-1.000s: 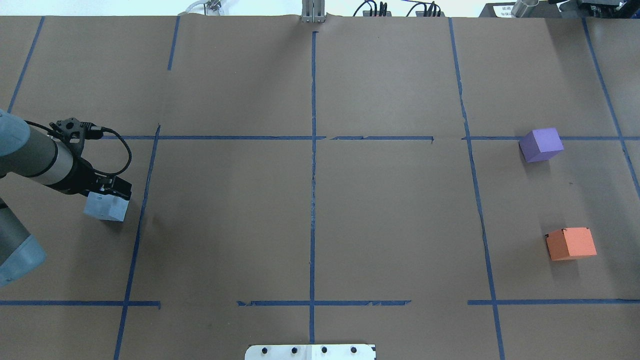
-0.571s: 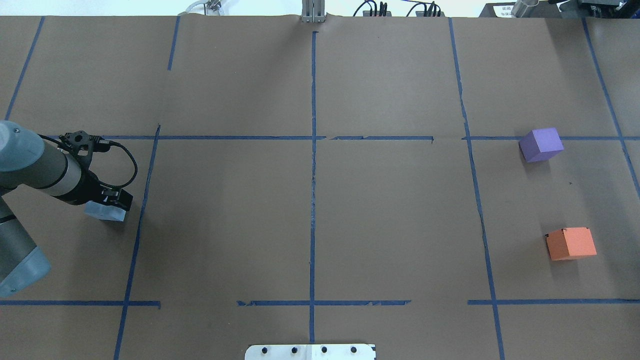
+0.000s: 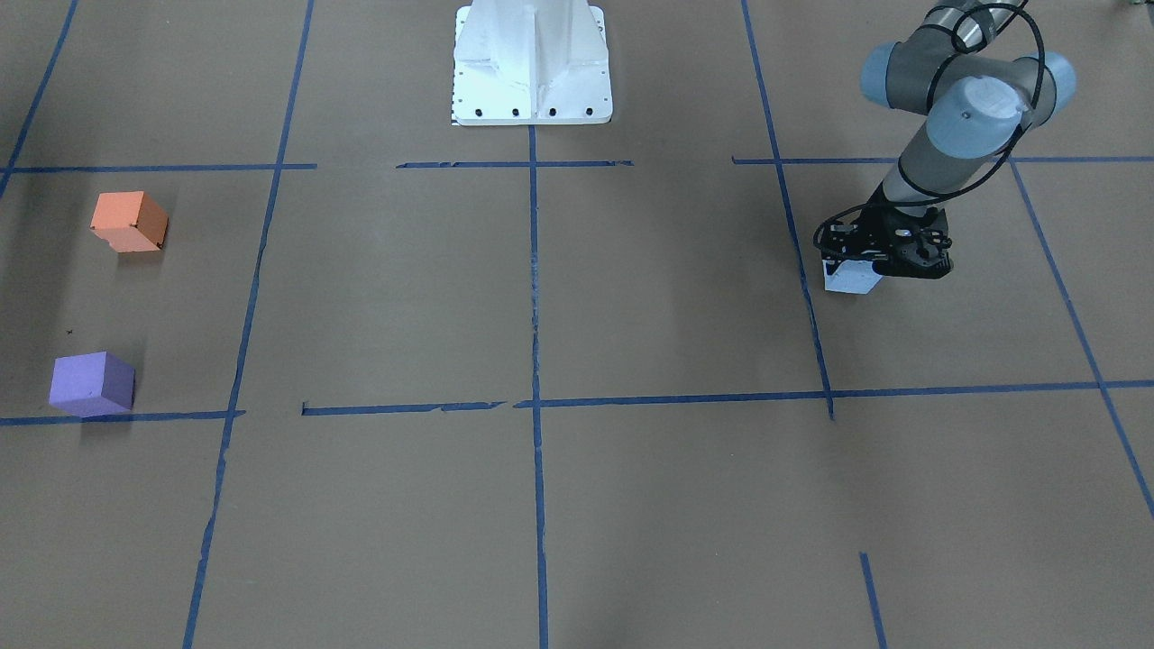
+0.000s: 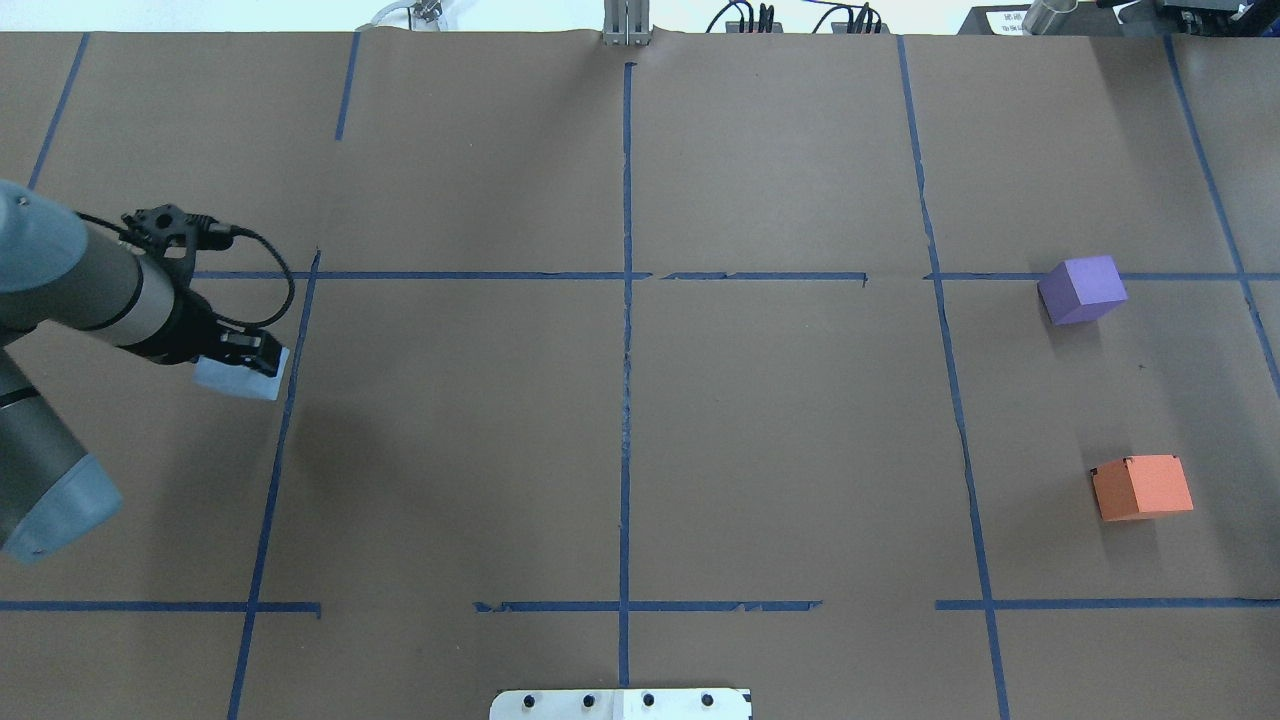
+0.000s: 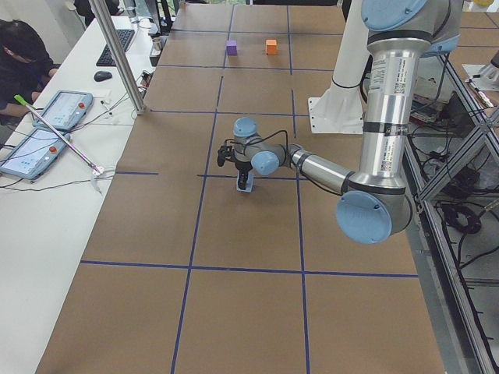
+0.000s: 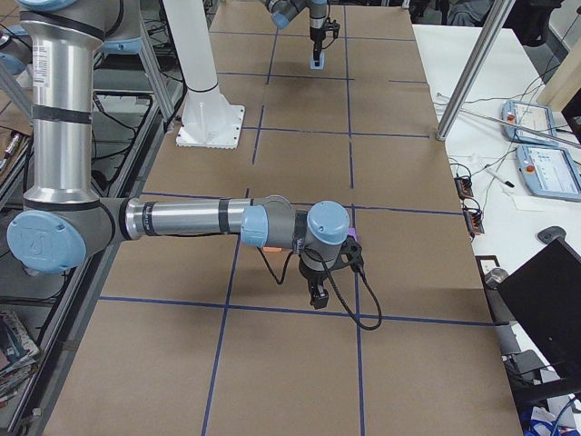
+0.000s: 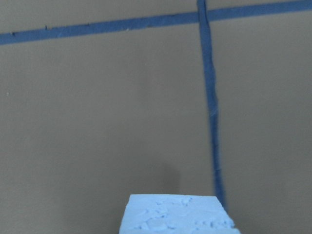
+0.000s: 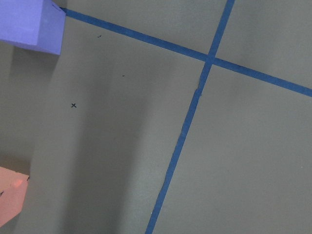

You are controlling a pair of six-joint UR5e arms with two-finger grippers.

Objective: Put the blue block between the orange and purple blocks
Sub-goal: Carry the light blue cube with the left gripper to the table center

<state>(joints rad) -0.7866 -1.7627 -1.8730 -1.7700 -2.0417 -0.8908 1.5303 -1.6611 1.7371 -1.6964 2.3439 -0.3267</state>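
The light blue block (image 4: 238,380) is held in my left gripper (image 4: 243,362), which is shut on it and holds it above the paper at the table's left; it also shows in the front-facing view (image 3: 852,278) and at the bottom of the left wrist view (image 7: 175,217). The purple block (image 4: 1082,289) and the orange block (image 4: 1142,487) sit apart at the far right, with a bare gap between them. My right gripper (image 6: 315,295) shows only in the exterior right view, hanging near those blocks; I cannot tell whether it is open or shut.
Brown paper with a grid of blue tape lines (image 4: 626,350) covers the table. The white robot base plate (image 4: 620,704) is at the near edge. The right wrist view shows corners of the purple block (image 8: 29,22) and the orange block (image 8: 9,195).
My left gripper closed on the blue block and raised it, moving it a little toward the table's far side and centre. The purple and orange blocks have not moved.
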